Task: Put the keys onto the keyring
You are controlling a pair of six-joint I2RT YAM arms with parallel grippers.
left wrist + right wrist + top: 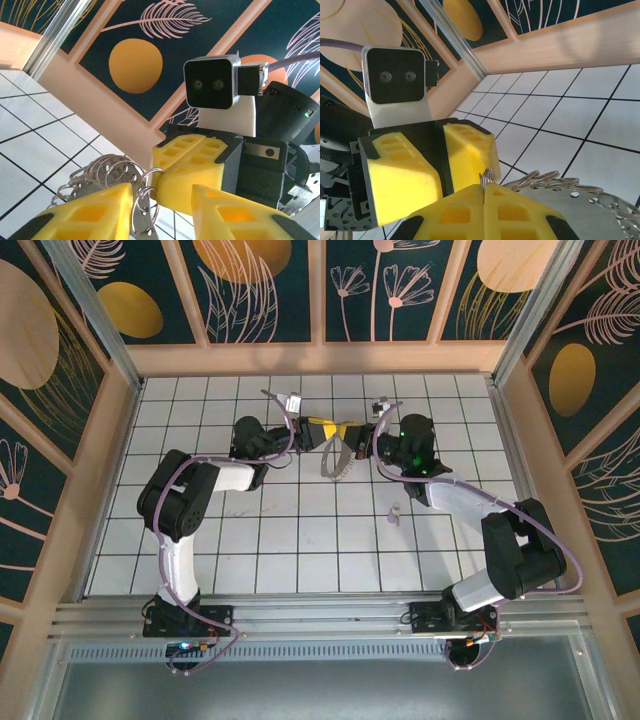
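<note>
The left claw (162, 200) is raised above the white tiled surface (290, 540) and faces the right claw tip to tip. Its 2 yellow fingers (90, 215) stand apart with a clear gap, and nothing is clamped between them. In that gap, against the inner edge of its left finger, sits 1 small wire ring (142, 210). The ring belongs to the keyring (335, 462), which from close up looks like a grey metal plate pierced with holes, with many small wire loops along its rim. In the top view the keyring hangs just below the spot where the 2 claws meet, clear of the surface. In the left wrist view it spreads out behind and to the left of the left claw's fingers. The right claw (484, 187) has its 2 yellow fingers pressed together, pinching 1 small loop of the keyring that pokes out at the fingertips, and the plate lies just to the right of them. The keys (394, 512) show as 1 tiny pale lilac piece lying on the surface. It is well apart from both claws, on the side of the right claw toward the arm bases and near the right arm's white forearm (455, 502).
</note>
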